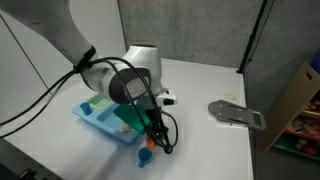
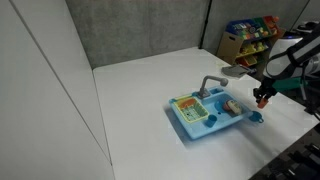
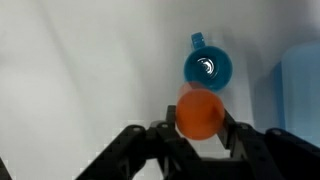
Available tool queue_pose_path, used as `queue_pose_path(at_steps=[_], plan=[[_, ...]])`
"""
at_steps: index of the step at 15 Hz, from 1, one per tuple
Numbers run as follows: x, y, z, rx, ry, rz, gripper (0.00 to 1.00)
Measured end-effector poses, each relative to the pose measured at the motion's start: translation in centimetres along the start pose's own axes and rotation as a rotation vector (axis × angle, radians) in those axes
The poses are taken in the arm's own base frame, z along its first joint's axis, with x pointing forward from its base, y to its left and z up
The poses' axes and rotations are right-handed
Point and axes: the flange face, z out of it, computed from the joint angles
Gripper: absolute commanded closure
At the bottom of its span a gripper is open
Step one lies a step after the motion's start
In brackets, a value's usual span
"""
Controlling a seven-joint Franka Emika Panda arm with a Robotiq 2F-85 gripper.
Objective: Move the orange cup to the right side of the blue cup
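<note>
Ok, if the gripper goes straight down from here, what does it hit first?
Probably the table right beside the blue cup; the gripper, shut on the orange cup, hangs so close that it could clip the rim. Depth unclear.

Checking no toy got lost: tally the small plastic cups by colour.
Orange: 1, the small round orange plastic cup, gripped in the tool.
Blue: 2, the small round blue plastic cups, not held.
Total: 3

One orange cup; two blue cups; apparently one toy sink.
</note>
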Motion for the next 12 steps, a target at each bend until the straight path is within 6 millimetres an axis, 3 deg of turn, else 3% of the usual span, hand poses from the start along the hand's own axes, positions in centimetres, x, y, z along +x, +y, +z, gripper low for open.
queue_pose_path(at_steps=[12], plan=[[-4.3, -0.3, 3.3, -0.016, -0.043, -0.157, 0.83]])
